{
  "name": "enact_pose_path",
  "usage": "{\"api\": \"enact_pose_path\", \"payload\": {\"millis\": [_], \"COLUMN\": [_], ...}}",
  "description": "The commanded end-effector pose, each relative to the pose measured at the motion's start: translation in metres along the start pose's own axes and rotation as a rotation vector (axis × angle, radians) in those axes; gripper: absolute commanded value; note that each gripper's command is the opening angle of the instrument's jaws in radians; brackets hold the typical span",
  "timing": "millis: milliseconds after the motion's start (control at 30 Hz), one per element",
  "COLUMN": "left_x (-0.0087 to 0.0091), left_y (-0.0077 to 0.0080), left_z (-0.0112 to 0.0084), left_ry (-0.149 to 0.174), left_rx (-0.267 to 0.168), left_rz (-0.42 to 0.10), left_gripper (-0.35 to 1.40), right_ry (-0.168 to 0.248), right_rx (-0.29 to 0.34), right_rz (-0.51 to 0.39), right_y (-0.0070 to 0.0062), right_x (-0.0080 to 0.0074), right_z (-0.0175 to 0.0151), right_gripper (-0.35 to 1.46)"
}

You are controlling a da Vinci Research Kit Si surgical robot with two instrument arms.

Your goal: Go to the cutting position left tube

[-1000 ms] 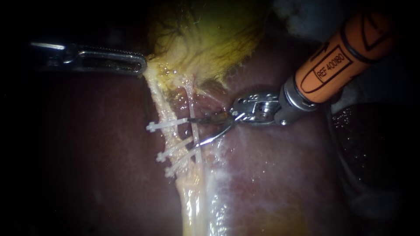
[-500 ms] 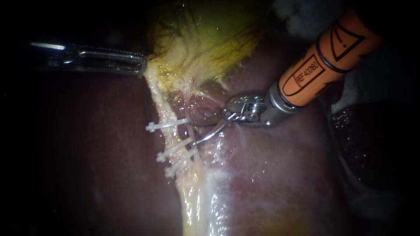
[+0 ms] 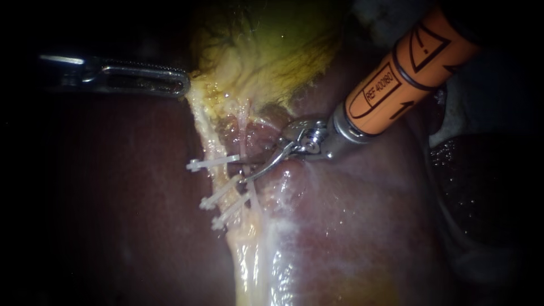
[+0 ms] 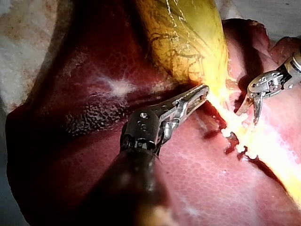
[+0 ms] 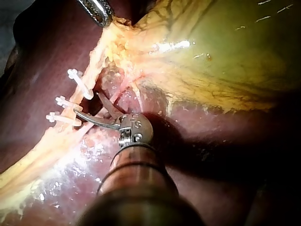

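- The left tube (image 3: 211, 141) is the thicker pale cord in the endoscope view. It runs from about 11 o'clock at the neck of the gallbladder (image 3: 272, 56) to 5 o'clock over the liver (image 3: 351, 226), with 3 white clips (image 3: 226, 212) across it
- The right instrument (image 3: 242, 171) comes in from 2 o'clock with its 2 curved blades spread. The tips point to 8 o'clock and reach the gap between the upper clip (image 3: 211, 164) and the middle clip (image 3: 218, 194)
- The tube lies at 9 o'clock of those tips, just beside them. A thinner strand (image 3: 243, 122) crosses near the blades, and I cannot tell whether they already straddle the left tube
- The blades lie nearly across the tube's long axis, so I judge the coming move to be a short advance toward 9 o'clock
- The left instrument (image 3: 170, 82), from 9 o'clock, has its jaws pressed on the gallbladder neck. It is well apart from the cutting spot, so the right instrument is the nearer
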Motion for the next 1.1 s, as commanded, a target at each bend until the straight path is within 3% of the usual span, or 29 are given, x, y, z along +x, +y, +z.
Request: {"api": "enact_pose_path", "payload": {"millis": [33,500,900,1100], "left_x": [0.0,0.0,0.0,0.0], "left_y": [0.0,0.0,-0.0001,-0.0001], "left_z": [0.0,0.0001,0.0001,0.0001], "left_ry": [0.0,0.0,0.0,0.0], "left_rx": [0.0,0.0,0.0,0.0], "left_rz": [0.0,0.0,0.0,0.0], "left_gripper": [-0.35,-0.35,-0.35,-0.35], "right_ry": [0.008,0.031,0.055,0.108], "right_rx": [0.006,0.03,0.077,0.03], "right_rz": [0.005,0.027,0.023,-0.229], "right_y": [-0.0002,-0.0004,-0.0014,-0.0014], "right_x": [0.0001,0.0009,0.0011,0.0022], "right_z": [0.0001,0.0009,0.0067,0.0085], "right_gripper": [0.97,0.92,0.88,0.87]}}
